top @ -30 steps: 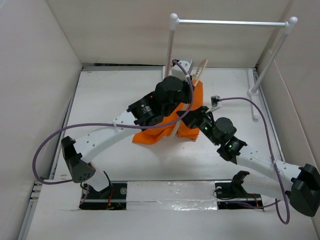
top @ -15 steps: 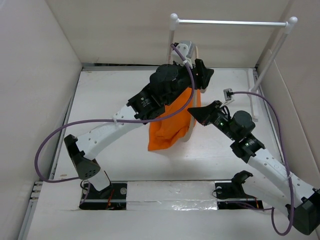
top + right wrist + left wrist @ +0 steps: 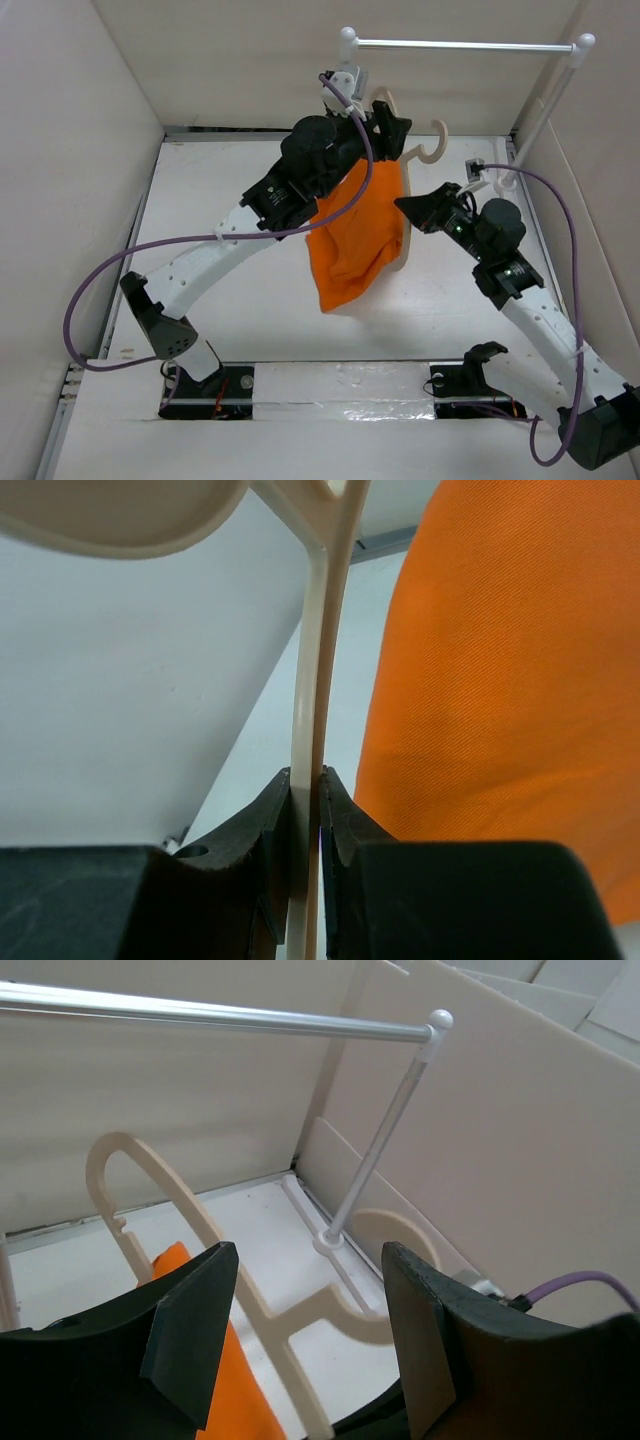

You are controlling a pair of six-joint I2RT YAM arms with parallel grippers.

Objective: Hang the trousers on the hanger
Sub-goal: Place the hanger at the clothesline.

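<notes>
The trousers (image 3: pixel 360 235) hang draped on the hanger (image 3: pixel 310 660), raised above table centre, with the rack (image 3: pixel 460 44) at 1 o'clock. The right gripper (image 3: pixel 305 790) pinches the hanger's thin bar. The left gripper (image 3: pixel 305 1260) has its fingers spread, and the hanger frame passes between them.

Robot lab test cell: plain white board walls (image 3: pixel 80 150) enclose table (image 3: pixel 230 330); purple cabling (image 3: pixel 75 320); clothes rack (image 3: pixel 200 1010) beyond left fingers (image 3: pixel 190 1340).

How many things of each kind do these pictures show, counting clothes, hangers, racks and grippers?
orange trousers: 1
beige hanger: 1
white rack: 1
grippers, the left gripper and the right gripper: 2
Total: 5
</notes>
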